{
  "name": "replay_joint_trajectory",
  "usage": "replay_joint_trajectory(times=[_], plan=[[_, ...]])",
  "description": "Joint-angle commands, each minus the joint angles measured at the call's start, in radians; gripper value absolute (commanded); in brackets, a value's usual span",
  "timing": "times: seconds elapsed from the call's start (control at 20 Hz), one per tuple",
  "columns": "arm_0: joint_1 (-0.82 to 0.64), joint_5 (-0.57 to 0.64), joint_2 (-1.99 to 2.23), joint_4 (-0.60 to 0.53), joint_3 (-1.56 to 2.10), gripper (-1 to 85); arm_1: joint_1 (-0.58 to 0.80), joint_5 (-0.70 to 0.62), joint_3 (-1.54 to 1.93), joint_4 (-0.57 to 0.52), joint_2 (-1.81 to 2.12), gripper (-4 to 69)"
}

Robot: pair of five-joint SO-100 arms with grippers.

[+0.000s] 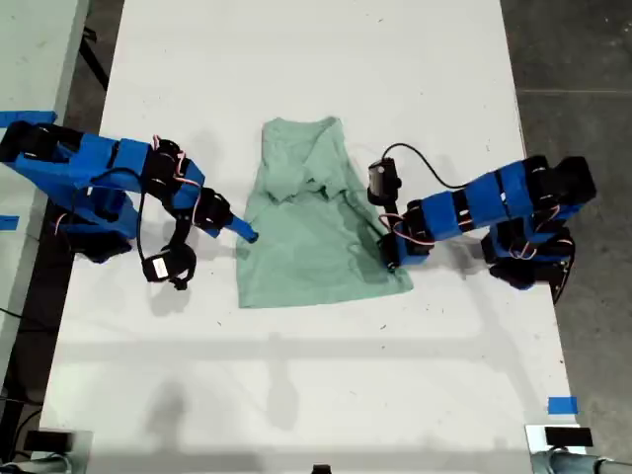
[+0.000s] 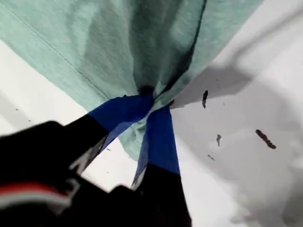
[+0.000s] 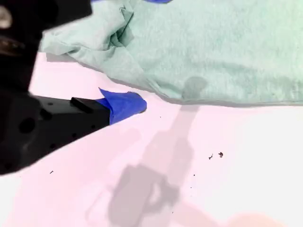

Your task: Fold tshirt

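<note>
Exterior view first: the tshirt point(image 1: 311, 222) lay near the middle of the white table point(image 1: 316, 59), pale mint green, partly gathered, its narrower bunched end toward twelve o'clock and its wide straight hem toward six o'clock. Folds and wrinkles crowded the upper half, where cloth had been doubled over itself. At roughly four o'clock from the shirt's middle, my first gripper point(image 1: 388, 259) sat right on the shirt's edge, and the first wrist view backed that up: both blue-taped fingers point(image 2: 158, 137) were clenched on a pinch of green fabric, the cloth puckering and fanning out from the bite, lifted enough to throw a shadow on the table. Over at nine o'clock from the shirt, my second gripper point(image 1: 244, 233) lay just beside the shirt's edge, its blue tip point(image 3: 124, 105) close to the cloth but, in the second wrist view, hovering apart from it over bare table. That gripper was wide open; nothing was in it that I could see. Small dark specks point(image 2: 264, 138) dotted the tabletop, and blue tape point(image 1: 562, 405) marked the table toward five o'clock in the exterior view.
</note>
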Motion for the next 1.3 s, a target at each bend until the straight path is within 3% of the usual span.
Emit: replay_joint_trajectory(times=[0.0,0.2,0.35,0.55,0.7,0.75,0.8,0.85,0.95,1.25], plan=[[-0.011,0.011,0.044,-0.020,-0.005,32.3,-0.018,-0.012,-0.107,0.078,0.002,-1.9],[-0.006,0.012,0.044,-0.020,-0.005,32.2,-0.020,-0.046,-0.414,0.373,-0.005,-2.0],[-0.005,0.012,0.044,-0.018,-0.006,32.2,-0.025,-0.063,-0.693,0.520,-0.110,-2.0],[0.003,0.011,0.046,-0.015,-0.006,32.2,-0.043,-0.058,-1.028,0.583,-0.385,-2.0],[0.003,0.009,0.046,-0.014,-0.009,32.3,-0.044,-0.035,-1.146,0.522,-0.534,-2.3],[0.002,0.009,0.049,-0.014,-0.009,32.3,-0.043,-0.025,-1.147,0.488,-0.557,-0.9],[0.000,0.008,0.051,-0.012,-0.012,32.3,-0.043,-0.025,-1.157,0.466,-0.571,10.3],[-0.002,0.006,0.057,-0.012,-0.012,32.4,-0.041,-0.031,-1.180,0.465,-0.575,28.0],[-0.003,0.006,0.063,-0.012,-0.014,32.4,-0.028,-0.063,-1.256,0.520,-0.561,40.3],[-0.003,-0.002,0.064,-0.017,-0.026,32.0,0.097,-0.169,-1.361,0.695,-0.259,31.2]])
